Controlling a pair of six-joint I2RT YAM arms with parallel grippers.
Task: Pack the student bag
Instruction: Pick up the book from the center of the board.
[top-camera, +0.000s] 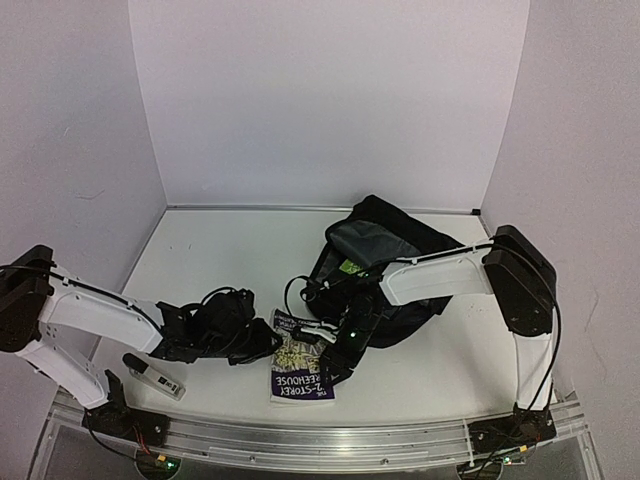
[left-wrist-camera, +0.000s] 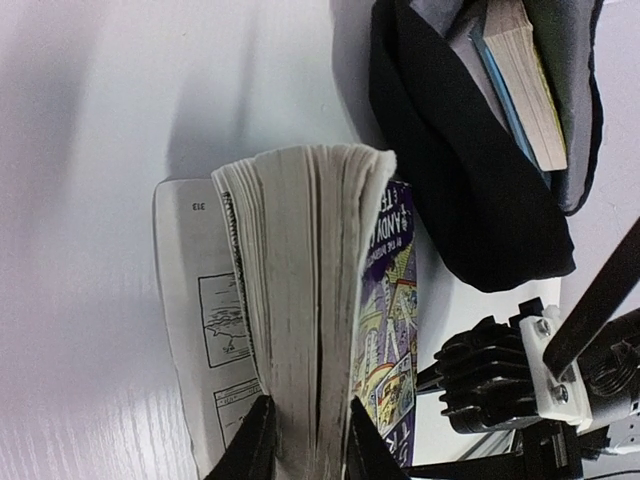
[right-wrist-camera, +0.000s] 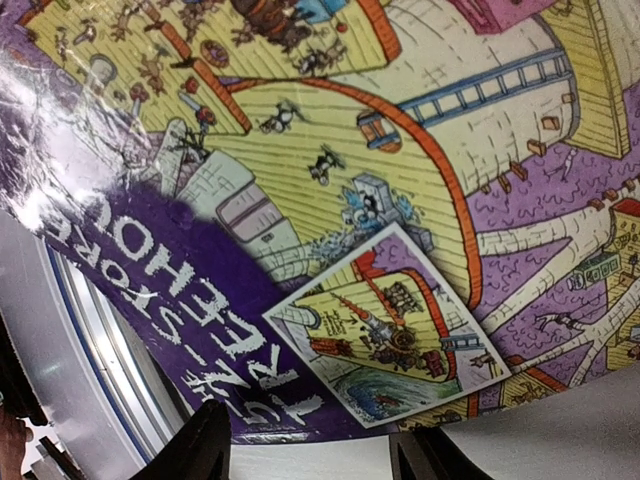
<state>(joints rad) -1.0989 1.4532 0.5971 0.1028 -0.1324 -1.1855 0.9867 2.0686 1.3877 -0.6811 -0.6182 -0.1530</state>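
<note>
Reaching low | left fingers (left-wrist-camera: 255, 450) pinching book (left-wrist-camera: 300, 300) | right fingers (right-wrist-camera: 205, 450) spread above book

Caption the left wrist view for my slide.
Left gripper pinches the purple paperback by its pages; the open student bag beyond holds another book.

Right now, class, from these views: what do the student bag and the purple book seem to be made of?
Student bag: likely soft woven fabric, matte black; it slumps and creases. Purple book: paper, with a glossy printed card cover catching glare and matte off-white pages, thick and fanned.
</note>
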